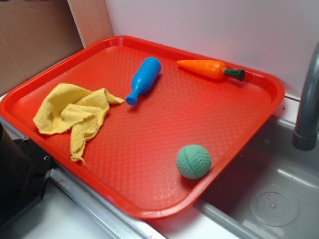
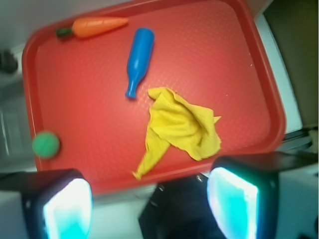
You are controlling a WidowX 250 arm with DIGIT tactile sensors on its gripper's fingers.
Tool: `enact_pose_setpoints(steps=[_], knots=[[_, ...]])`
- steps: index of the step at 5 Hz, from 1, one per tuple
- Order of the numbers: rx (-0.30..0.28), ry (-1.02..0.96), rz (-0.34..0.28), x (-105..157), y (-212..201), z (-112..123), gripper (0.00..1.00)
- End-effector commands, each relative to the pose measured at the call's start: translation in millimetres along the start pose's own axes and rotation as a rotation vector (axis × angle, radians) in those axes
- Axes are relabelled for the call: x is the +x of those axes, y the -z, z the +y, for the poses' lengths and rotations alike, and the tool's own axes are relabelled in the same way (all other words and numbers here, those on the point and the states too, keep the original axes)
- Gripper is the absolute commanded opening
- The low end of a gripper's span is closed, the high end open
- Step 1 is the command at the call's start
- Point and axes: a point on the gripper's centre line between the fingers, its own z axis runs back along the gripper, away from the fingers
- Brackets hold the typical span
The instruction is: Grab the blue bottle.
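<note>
my gripper (image 2: 149, 206) hangs off the tray's (image 1: 149, 209) near edge, jaws apart, empty.
the blue bottle (image 1: 144, 79) lies on its side between yellow cloth (image 1: 75, 115) and carrot (image 1: 209, 69).

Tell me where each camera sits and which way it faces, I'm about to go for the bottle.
Exterior: off the arm, looking down at an angle onto the red tray beside a sink; no gripper in view.
Wrist: on the arm, high above the tray's near edge, looking down; the gripper shows at the bottom, fingers apart and empty.
Shared: tray, blue bottle lying flat, carrot, yellow cloth, green ball.
</note>
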Motion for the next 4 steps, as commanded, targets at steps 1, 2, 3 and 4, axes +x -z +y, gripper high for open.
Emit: enact_pose_setpoints(steps=[1, 2, 3, 4], knots=[[0.02, -0.3, -0.093, 39, 37, 3, 1.0], [0.046, -0.315, -0.115, 54, 62, 3, 1.0], [0.073, -0.343, -0.131, 70, 95, 2, 1.0], [0.103, -0.392, -0.145, 87, 124, 0, 1.0]])
